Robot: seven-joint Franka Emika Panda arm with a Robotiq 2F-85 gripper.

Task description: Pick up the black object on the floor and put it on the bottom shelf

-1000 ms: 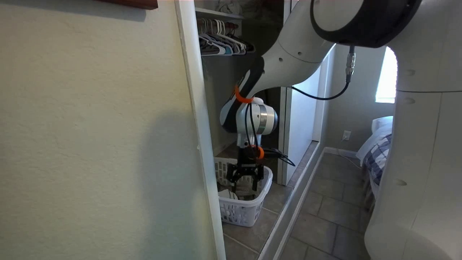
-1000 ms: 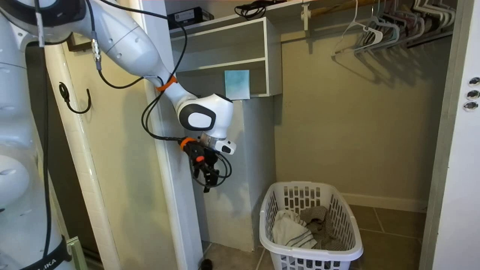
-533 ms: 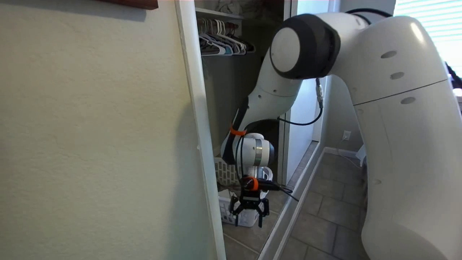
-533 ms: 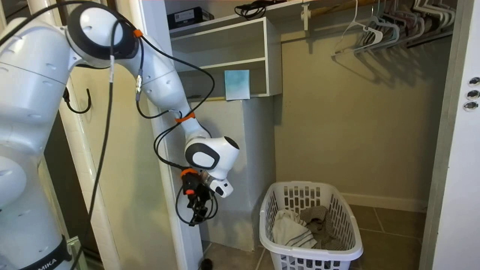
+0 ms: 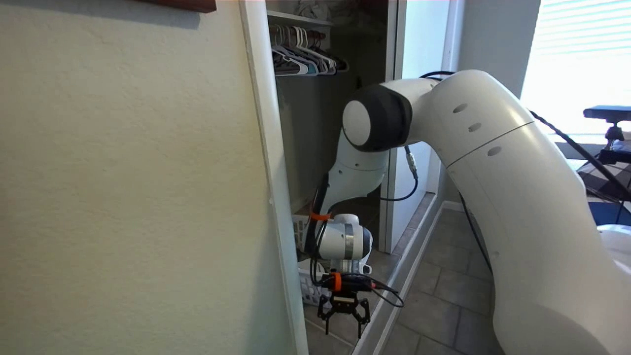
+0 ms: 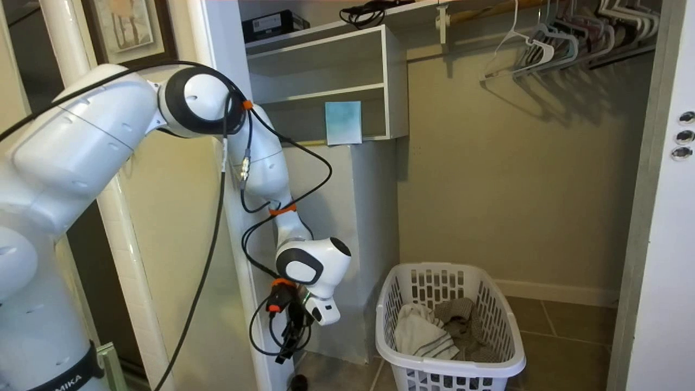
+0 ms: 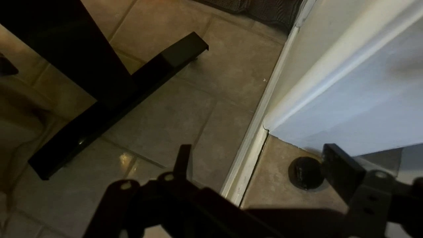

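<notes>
The black object (image 7: 305, 173) stands on the tile floor just inside the closet sill and looks round from above in the wrist view. In an exterior view it shows as a small dark shape (image 6: 299, 383) cut off by the bottom edge. My gripper (image 5: 343, 333) is open and empty, pointing down above the floor. In the wrist view the black object lies between the fingers (image 7: 257, 148), close to the right finger in the picture and lower than it. The gripper also hangs by the door frame in an exterior view (image 6: 283, 358). The bottom shelf (image 6: 372, 117) is the lower compartment of the white unit.
A white laundry basket (image 6: 450, 366) with cloths stands right of the gripper. A teal card (image 6: 343, 123) stands at the bottom shelf's front. The raised sill (image 7: 248, 162), white door frame (image 7: 317, 89) and black stand foot (image 7: 119, 105) are near the gripper. Hangers (image 6: 570, 49) hang above.
The arm has reached forward and down. My gripper has dropped from basket height to lower, nearer the floor by the door frame, staying open. The black object and basket have not moved.
</notes>
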